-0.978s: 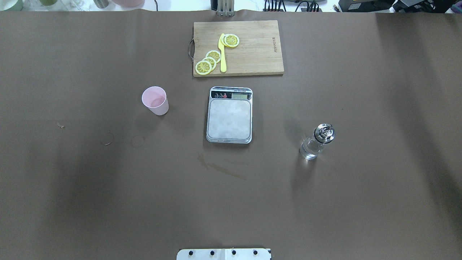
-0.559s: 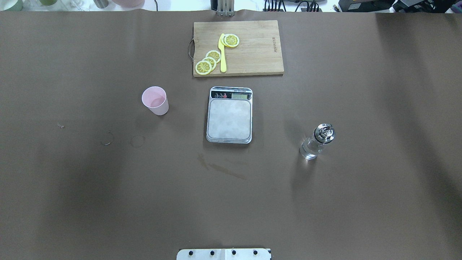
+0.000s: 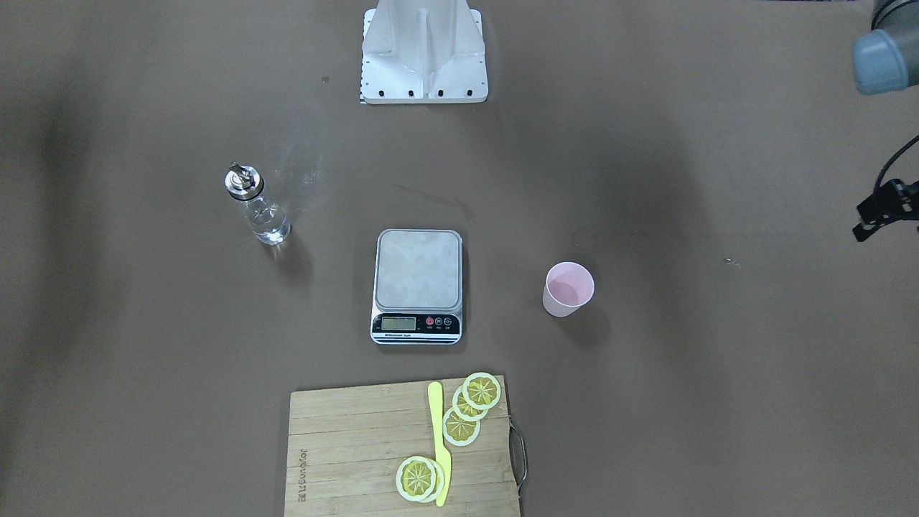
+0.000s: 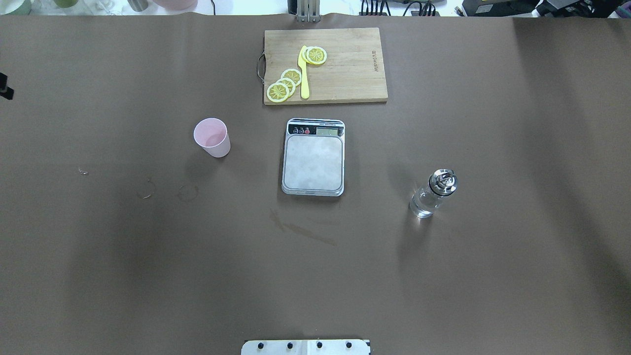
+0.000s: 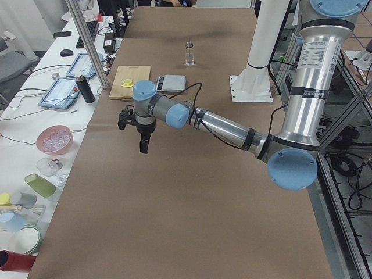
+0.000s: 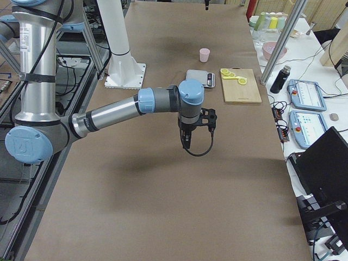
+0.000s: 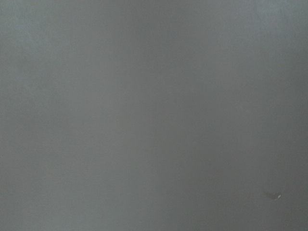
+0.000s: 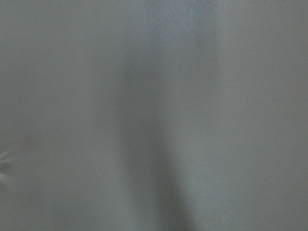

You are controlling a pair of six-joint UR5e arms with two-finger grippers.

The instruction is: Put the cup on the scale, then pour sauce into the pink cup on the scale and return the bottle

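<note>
The pale pink cup stands upright on the brown table, left of the scale and apart from it. The scale's steel platform is bare. The clear glass bottle with its metal spout stands upright to the scale's right. My left gripper hangs over the table's left end, far from the cup. Only a black part of that arm shows at the overhead view's left edge. My right gripper hangs over the table's right end. I cannot tell whether either gripper is open or shut. Both wrist views show only blurred table.
A wooden cutting board with lemon slices and a yellow knife lies behind the scale. The robot's base plate is at the near edge. Cups and bowls stand on the side bench.
A black part of my left arm has come into the overhead view at its left edge. The cup, scale and bottle have not moved.
</note>
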